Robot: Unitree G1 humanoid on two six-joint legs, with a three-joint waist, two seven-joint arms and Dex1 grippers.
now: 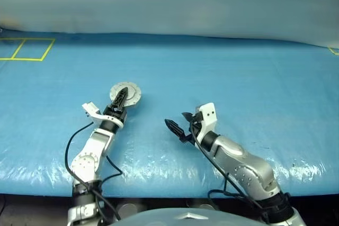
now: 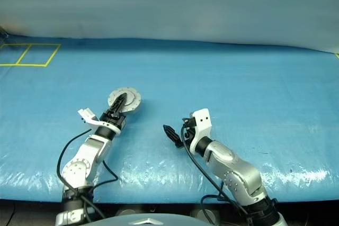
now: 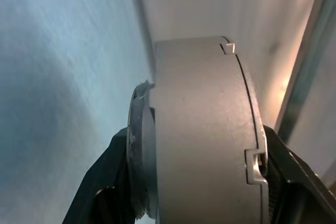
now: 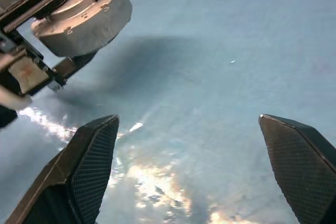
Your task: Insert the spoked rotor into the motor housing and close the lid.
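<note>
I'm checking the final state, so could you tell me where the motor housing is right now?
The motor housing, lid closed, is gripped between the left gripper's fingers over the blue table cover, left of centre in the head views; the open right gripper is apart, to its right.

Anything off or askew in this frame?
Nothing stands out. The left gripper clamps the closed housing across its flat faces, lid seated flush, clear of the blue table. The right gripper hangs open beside it, holding nothing.
</note>
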